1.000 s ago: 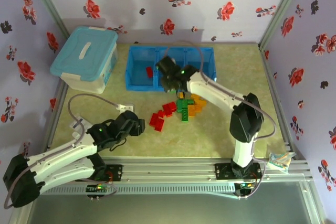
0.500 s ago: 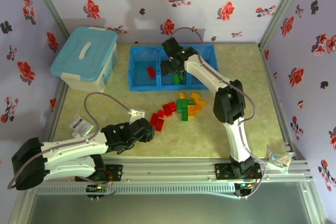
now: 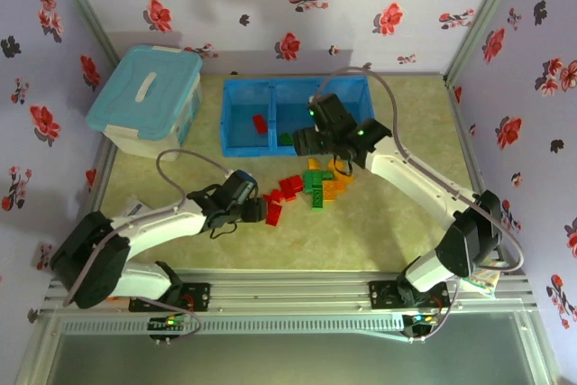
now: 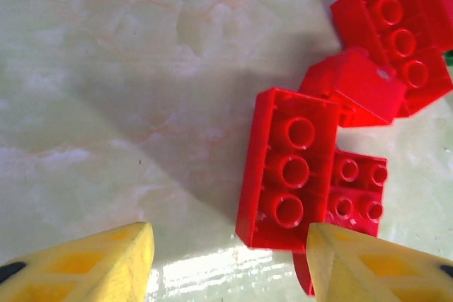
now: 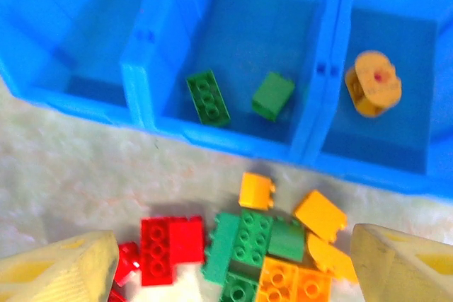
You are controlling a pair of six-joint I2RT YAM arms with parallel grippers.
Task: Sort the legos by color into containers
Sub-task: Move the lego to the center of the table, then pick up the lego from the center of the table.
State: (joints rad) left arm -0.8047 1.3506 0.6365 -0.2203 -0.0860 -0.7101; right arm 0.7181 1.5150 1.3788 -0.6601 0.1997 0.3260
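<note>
**Both grippers open and empty; a few pieces already in the tray**

The loose legos (image 3: 306,188) lie in a cluster near the middle of the tabletop (image 3: 361,232), with red ones on the left, green in the middle and orange-yellow on the right. The left gripper (image 3: 257,212) sits low at the red end of the cluster. In the left wrist view its jaws are spread wide with nothing held. A long red brick (image 4: 287,167) lies on the surface just ahead of them, touching other red pieces.

The right gripper (image 3: 302,140) hangs over the near wall of the blue tray (image 3: 239,151), which stands along the far edge of the tabletop. Its jaws are also wide apart and empty.

The left compartment (image 3: 239,119) holds one red brick (image 3: 259,123). The middle compartment (image 5: 241,47) holds two green bricks (image 5: 207,97), and the right compartment (image 5: 396,40) holds an orange round piece (image 5: 373,83). A pale blue tub (image 3: 144,101) stands at the far left corner.
</note>
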